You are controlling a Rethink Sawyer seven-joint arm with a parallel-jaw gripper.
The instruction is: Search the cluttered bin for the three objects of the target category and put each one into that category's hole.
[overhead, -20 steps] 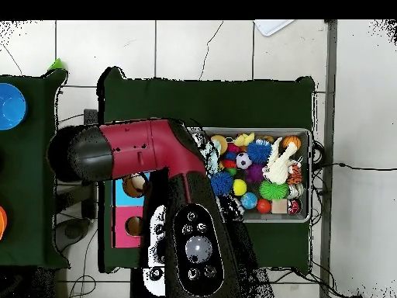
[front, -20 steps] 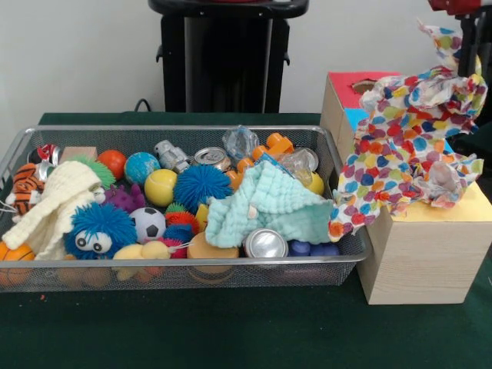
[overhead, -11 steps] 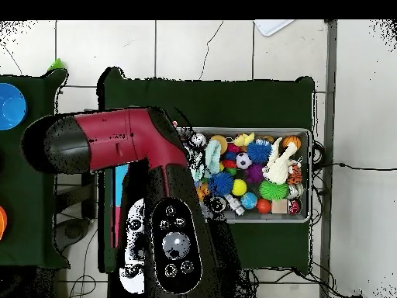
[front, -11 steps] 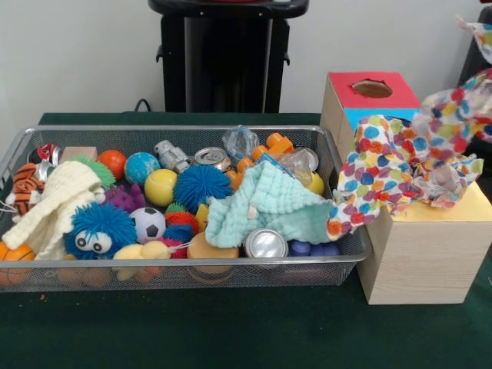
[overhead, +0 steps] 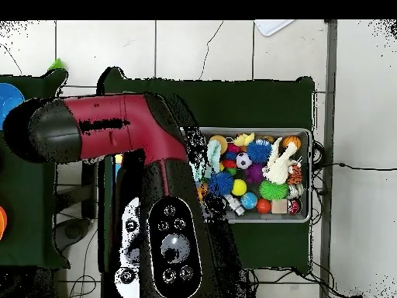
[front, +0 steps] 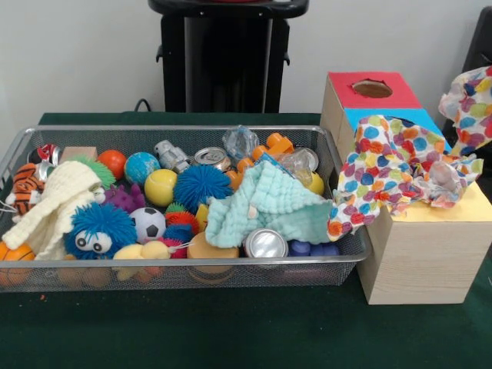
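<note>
While the red and black arm (overhead: 116,140) spreads across the left of the overhead view, hiding the box beneath it, a multicoloured spotted cloth (front: 400,165) lies draped over the wooden box (front: 423,254) at the right of the front view. The cloth covers the box's blue section and part of its yellow top, with one corner lifted at the right edge of the frame. The red section's round hole (front: 372,88) sits uncovered at the far end. The gripper is clenched. Left of the box, the wire mesh bin (front: 184,273) holds a mint green cloth (front: 269,204), a cream knitted cloth (front: 54,204), balls and cans.
</note>
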